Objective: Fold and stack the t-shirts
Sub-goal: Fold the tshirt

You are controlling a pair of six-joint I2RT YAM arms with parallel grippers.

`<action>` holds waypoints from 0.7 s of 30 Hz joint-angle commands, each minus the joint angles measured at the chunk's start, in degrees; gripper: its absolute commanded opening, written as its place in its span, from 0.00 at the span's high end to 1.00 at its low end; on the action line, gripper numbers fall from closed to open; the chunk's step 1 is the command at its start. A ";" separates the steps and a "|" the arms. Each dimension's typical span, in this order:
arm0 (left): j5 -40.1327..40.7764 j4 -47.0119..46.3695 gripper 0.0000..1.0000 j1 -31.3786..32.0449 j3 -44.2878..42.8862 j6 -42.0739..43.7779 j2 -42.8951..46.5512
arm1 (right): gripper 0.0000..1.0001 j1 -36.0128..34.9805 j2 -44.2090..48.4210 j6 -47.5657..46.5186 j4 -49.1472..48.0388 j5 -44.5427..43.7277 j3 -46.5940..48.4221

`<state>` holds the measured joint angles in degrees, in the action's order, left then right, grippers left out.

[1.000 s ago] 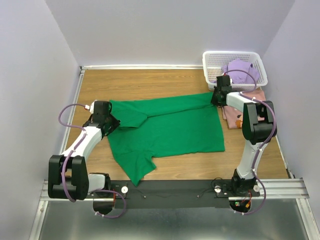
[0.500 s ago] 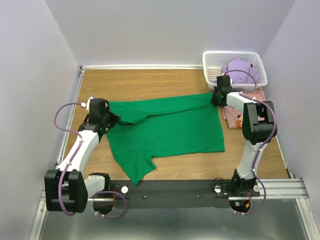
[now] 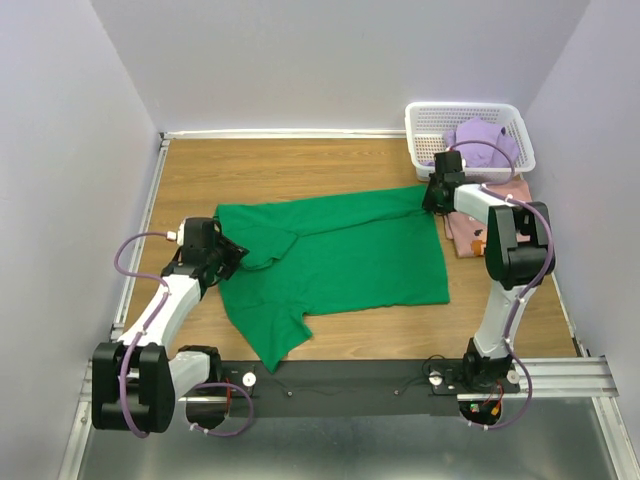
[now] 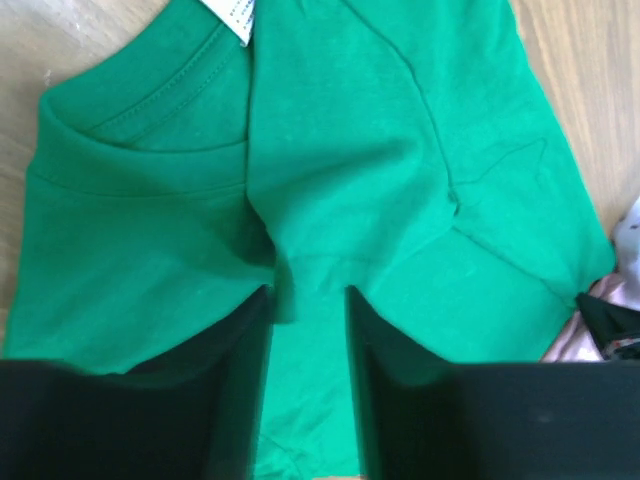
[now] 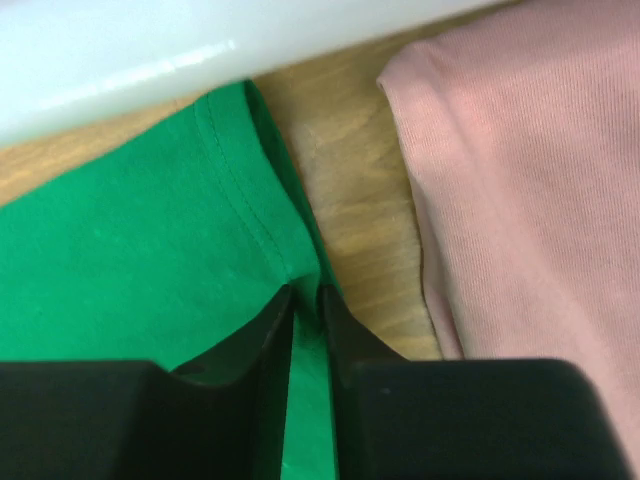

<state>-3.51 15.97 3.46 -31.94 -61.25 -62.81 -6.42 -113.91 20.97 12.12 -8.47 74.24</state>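
**Left.** The left gripper [image 3: 230, 256] sits low over the table [image 3: 300, 165], at the neck end of the green t-shirt [image 3: 345, 262]. From overhead the wrist hides the jaws. The wrist camera shows them a narrow gap apart, with a fold of green cloth lying loose below the fingers [image 4: 240, 390]. The collar [image 4: 140, 120] and a white neck label [image 4: 232, 18] lie just beyond the fingertips, and only this view shows them.

**Middle.** The green t-shirt is spread across the wood, its length running left to right between the two grippers. One sleeve points toward the near edge. The cloth beside the left gripper is rumpled and doubled over, and the rest lies fairly flat.

**Right.** The right gripper [image 3: 436, 196] is on the shirt's far right corner. The overhead view shows only a black wrist there. Its wrist camera shows the jaws almost together, clamped on the stitched hem. The same view shows a strip of bare wood between the green hem and the pink t-shirt [image 5: 520, 180], so the two are apart. From above, the pink t-shirt lies to the right of the gripper, partly under the right arm.

The basket [image 3: 465, 106] stands in the far right corner with the lavender t-shirt [image 3: 485, 140] heaped inside. Its white rim runs close beyond the green corner, but I cannot tell whether they touch.
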 commanded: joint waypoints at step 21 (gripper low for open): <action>13.53 -5.95 0.53 -0.12 -24.71 18.97 -24.80 | 0.64 0.88 0.46 4.51 3.18 11.46 3.19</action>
<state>9.61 12.51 3.49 -51.31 -47.88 -80.16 -6.31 -108.62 22.96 15.11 1.21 75.83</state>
